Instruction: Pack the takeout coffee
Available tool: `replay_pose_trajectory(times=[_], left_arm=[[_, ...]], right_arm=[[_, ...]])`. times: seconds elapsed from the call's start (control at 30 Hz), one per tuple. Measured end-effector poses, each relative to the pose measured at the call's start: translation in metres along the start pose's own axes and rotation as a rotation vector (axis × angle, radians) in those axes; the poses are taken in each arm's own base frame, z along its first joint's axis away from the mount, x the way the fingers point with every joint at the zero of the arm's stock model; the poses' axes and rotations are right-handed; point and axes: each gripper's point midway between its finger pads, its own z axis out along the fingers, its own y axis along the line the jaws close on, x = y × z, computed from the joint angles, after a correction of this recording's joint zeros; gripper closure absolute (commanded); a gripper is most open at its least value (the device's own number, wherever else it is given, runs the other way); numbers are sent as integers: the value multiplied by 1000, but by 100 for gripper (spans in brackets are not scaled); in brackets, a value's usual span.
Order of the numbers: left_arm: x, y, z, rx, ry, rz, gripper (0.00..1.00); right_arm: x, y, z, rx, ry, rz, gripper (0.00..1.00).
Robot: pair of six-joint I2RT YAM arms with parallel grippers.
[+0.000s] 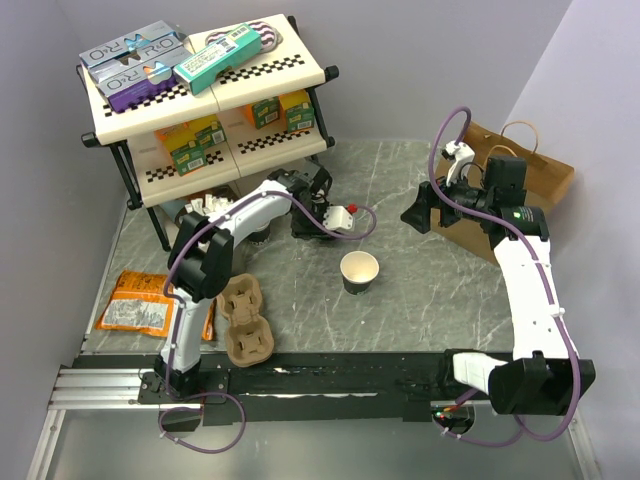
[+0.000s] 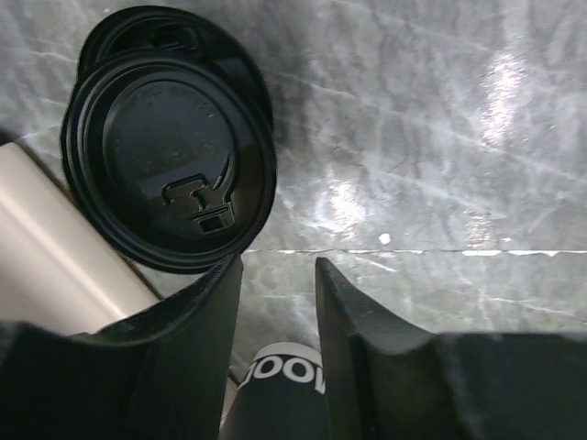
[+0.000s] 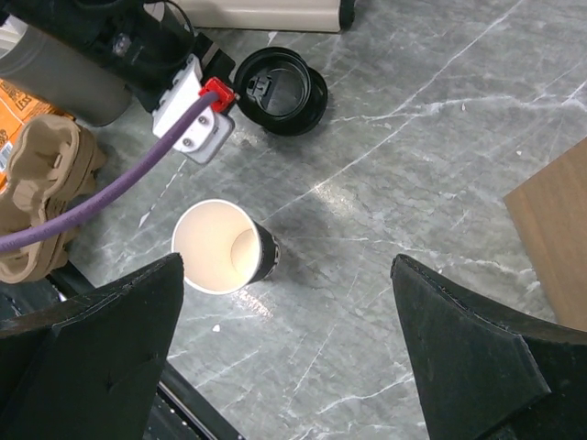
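Note:
The takeout coffee cup (image 1: 360, 271) stands upright at the table's middle with no lid on it. Its inside is cream and its outer wall is dark with white letters (image 3: 216, 246). A stack of round black lids (image 2: 171, 152) lies on the table near the shelf's foot, also in the right wrist view (image 3: 280, 91). My left gripper (image 2: 279, 262) is narrowly open and empty, its left fingertip at the lids' edge. The cup's dark wall (image 2: 280, 380) shows low between its fingers. My right gripper (image 3: 286, 266) is wide open and empty, above the table right of the cup.
A brown pulp cup carrier (image 1: 246, 320) lies front left, orange snack packets (image 1: 140, 302) beside it. A cream shelf rack (image 1: 200, 90) with boxes stands back left. A brown paper bag (image 1: 530, 175) stands back right behind the right arm.

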Motion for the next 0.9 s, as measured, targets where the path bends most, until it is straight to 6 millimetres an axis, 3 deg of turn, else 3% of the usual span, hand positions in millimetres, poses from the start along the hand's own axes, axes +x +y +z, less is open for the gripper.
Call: replay_pose_trajectory(times=[0.2,0.9], left_arm=[[-2,8,-3,-18,-4,18,62],[-13,21,-4,-63,-46,56,50]], right_arm=[[0,0,0,0,2,-2,0],[5,-4,8,-16,24,18,0]])
